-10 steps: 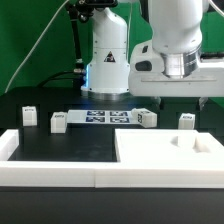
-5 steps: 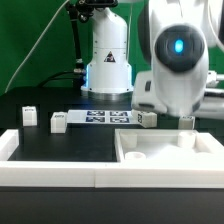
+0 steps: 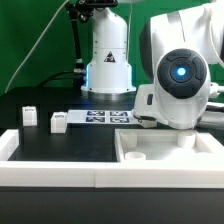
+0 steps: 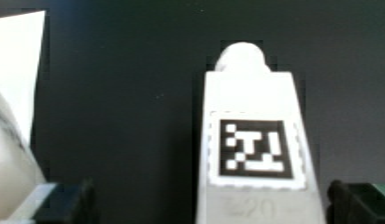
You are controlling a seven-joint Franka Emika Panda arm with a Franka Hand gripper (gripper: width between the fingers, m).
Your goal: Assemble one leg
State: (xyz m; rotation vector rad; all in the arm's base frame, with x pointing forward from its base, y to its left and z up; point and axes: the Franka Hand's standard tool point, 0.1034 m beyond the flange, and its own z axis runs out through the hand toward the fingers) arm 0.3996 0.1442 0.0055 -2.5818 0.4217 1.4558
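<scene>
Black table (image 3: 40,100) below, the arm has dropped over the leg (image 4: 255,130); its gripper (image 4: 215,203) straddles it, jaws wide, so a grasp looks imminent.

Colour rundown from my end: the tabletop (image 3: 40,140) is flat black all over. The leg (image 4: 256,100) in my wrist view is plain white, with a square tag (image 4: 256,150) on it, a blocky black-and-white pattern. My pincer (image 4: 215,205) has blackish fingers (image 4: 61,203). In the exterior view, a second leg (image 3: 30,115) and a third leg (image 3: 58,122) at the middle left are white with dark tags too. The marker board (image 3: 105,118) near the centre is white with two rows of black tags. The tray panel (image 3: 165,152) at the lower right is all white. The backdrop (image 3: 30,50) at the upper left is green. My arm (image 3: 185,30) is white, with a glowing blue ring (image 3: 180,72) on a black disc.
</scene>
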